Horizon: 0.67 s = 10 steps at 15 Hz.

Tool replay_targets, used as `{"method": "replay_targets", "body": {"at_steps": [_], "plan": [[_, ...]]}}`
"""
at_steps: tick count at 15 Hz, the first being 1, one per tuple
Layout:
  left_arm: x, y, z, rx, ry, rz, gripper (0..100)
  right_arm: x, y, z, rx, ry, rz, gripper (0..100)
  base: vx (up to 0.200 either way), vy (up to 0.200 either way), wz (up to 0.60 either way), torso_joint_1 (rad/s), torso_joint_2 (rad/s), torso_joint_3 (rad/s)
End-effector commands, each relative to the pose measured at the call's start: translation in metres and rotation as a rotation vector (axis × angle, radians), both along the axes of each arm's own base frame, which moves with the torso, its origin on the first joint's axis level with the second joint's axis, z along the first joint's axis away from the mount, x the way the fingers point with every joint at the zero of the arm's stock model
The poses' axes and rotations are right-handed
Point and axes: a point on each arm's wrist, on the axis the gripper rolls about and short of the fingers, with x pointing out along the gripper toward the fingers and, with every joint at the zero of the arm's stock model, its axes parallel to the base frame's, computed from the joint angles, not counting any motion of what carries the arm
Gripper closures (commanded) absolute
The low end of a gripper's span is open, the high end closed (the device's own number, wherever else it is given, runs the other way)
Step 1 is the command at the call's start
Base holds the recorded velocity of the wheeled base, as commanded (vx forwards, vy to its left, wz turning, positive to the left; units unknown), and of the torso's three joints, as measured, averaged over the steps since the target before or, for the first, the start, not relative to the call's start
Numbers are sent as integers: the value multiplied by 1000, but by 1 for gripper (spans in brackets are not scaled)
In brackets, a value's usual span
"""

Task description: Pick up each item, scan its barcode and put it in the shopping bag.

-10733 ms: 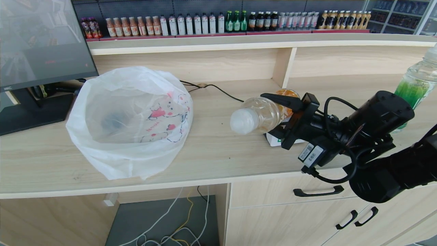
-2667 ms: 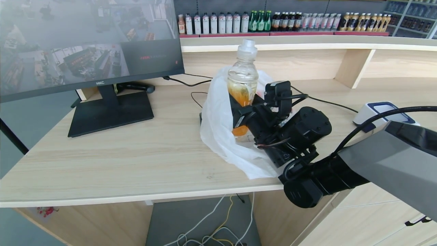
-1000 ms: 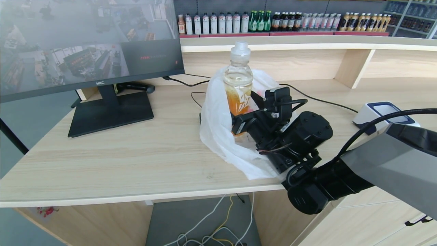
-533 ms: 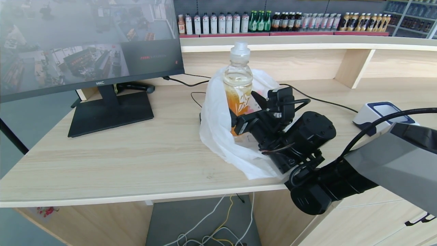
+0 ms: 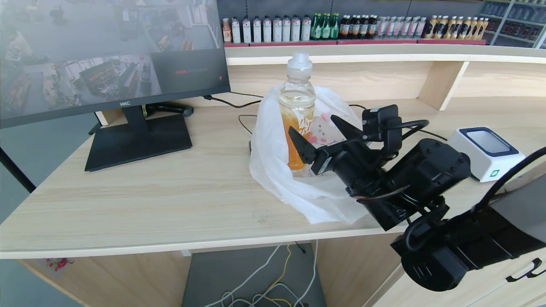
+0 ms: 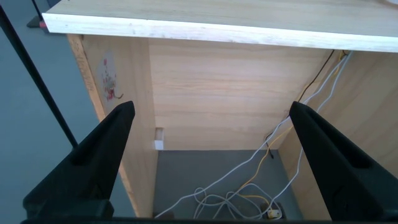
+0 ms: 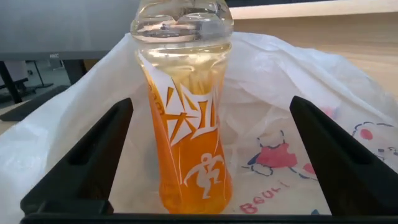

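Drawn back with jaws apart, the right gripper [image 5: 311, 122] leaves the bottle [image 5: 297, 106] upright in the limp shopping bag [image 5: 273, 170], where any nudge could topple it.

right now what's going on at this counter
A robot is bagging shop items. The orange drink bottle stands upright inside the white shopping bag on the wooden counter. The right gripper is open just in front of the bottle, its fingers on either side and not touching it. The barcode scanner sits on the counter to the right of the bag. The left gripper is open and holds nothing, in front of the counter.
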Motion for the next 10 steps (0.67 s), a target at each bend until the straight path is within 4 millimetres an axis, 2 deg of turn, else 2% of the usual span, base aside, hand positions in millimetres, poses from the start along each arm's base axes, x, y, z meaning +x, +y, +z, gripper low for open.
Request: {"method": "replay_targets", "body": {"at_steps": [1,3,5,9,10], "plan": [[0,0,0,2,0,-2,0,-27,-12,19,20,-27,21,0,0,0,0,0,0,0],[0,0,0,2,0,0,0,-44,-21,24,18,-26,33,0,0,0,0,0,0,0],[0,0,0,0,0,0,0,-72,-42,34,24,-41,34,0,0,0,0,0,0,0],[0,0,0,2,0,-2,0,-135,-92,23,-8,-13,54,0,0,0,0,0,0,0],[0,0,0,2,0,-2,0,-138,-95,19,-21,-1,56,0,0,0,0,0,0,0]]}}
